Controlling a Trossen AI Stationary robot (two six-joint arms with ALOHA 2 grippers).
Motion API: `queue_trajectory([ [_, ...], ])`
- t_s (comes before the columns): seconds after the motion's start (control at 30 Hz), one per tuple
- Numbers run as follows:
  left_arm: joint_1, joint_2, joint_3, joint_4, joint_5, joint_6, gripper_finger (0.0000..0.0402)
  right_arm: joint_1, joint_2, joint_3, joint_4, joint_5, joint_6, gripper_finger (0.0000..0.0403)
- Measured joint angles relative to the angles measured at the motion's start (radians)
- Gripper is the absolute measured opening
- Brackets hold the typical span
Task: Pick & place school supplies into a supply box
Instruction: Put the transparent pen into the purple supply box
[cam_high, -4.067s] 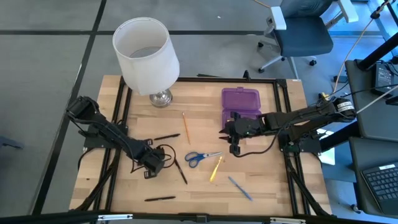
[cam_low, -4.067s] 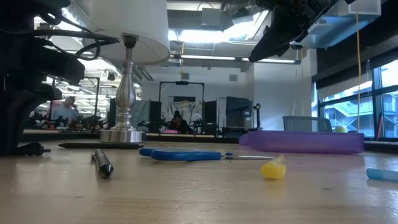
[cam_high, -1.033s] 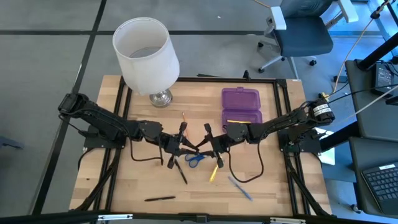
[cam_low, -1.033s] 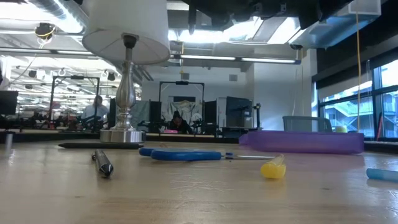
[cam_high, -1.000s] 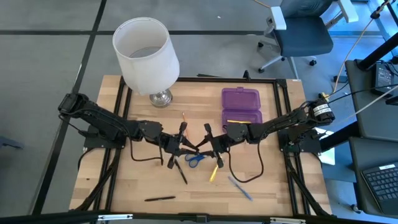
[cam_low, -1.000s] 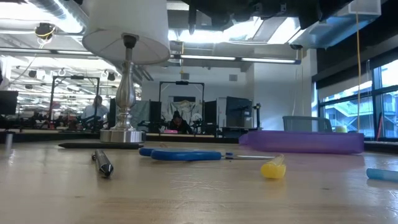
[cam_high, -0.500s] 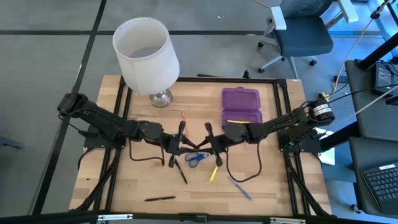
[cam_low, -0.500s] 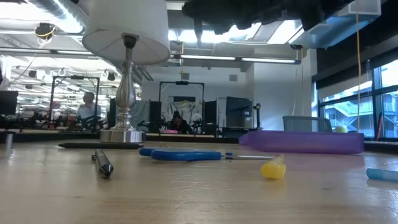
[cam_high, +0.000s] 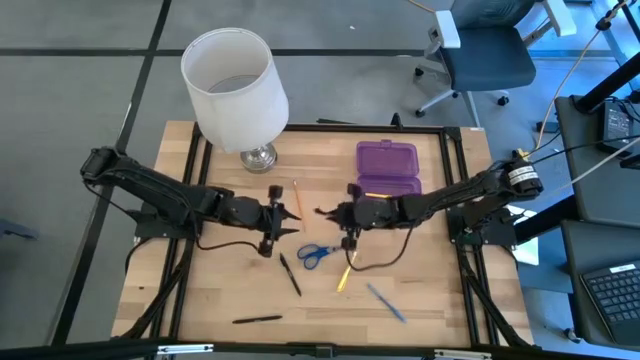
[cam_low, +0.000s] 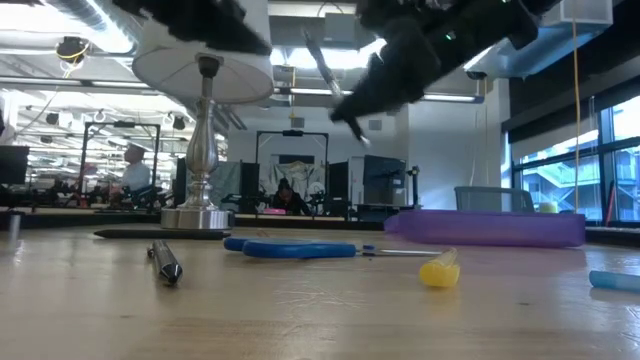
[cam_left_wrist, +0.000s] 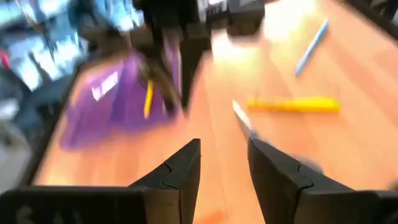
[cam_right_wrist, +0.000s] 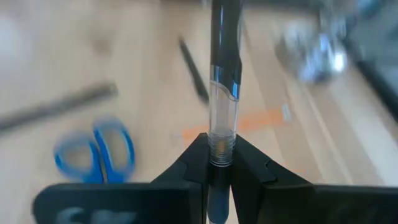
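Black pen (cam_right_wrist: 224, 81) pinched in our right hand (cam_high: 345, 215), left hand (cam_high: 272, 216) spread and empty, we should carry it level right to the purple supply box (cam_high: 387, 170).

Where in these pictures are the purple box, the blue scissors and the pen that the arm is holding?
purple box (cam_high: 387, 159): high view, middle of its lid.
blue scissors (cam_high: 312, 255): high view, on the blue handles.
pen (cam_right_wrist: 224, 93): right wrist view, on the clear barrel above the right gripper's (cam_right_wrist: 219, 163) shut fingers.
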Motion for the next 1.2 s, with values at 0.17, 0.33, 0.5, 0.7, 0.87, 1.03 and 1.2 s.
queue_trajectory([
  [0.17,0.026,0.004,0.0,-0.155,-0.046,-0.141,0.0125,-0.059,-0.106,0.001,-0.337,-0.08,0.154,0.0044],
  [0.33,0.058,0.033,-0.001,-0.213,-0.041,-0.203,0.0121,-0.147,-0.159,0.001,-0.688,-0.171,0.249,0.0045],
  [0.5,0.098,0.075,-0.002,-0.22,-0.04,-0.237,0.0122,-0.232,-0.147,0.0,-0.867,-0.128,0.225,0.0053],
  [0.7,0.148,0.125,-0.002,-0.337,-0.037,-0.31,0.0121,-0.319,-0.139,0.0,-0.879,-0.163,0.128,0.005],
  [0.87,0.166,0.15,-0.002,-0.374,-0.003,-0.33,0.0119,-0.351,-0.097,0.0,-0.884,-0.189,0.047,0.0052],
  [1.03,0.168,0.151,-0.002,-0.375,0.011,-0.331,0.012,-0.373,-0.029,0.0,-0.887,-0.197,0.015,0.0054],
  [1.2,0.167,0.151,-0.002,-0.364,0.015,-0.331,0.0115,-0.392,0.03,0.0,-0.883,-0.197,0.013,0.0054],
])
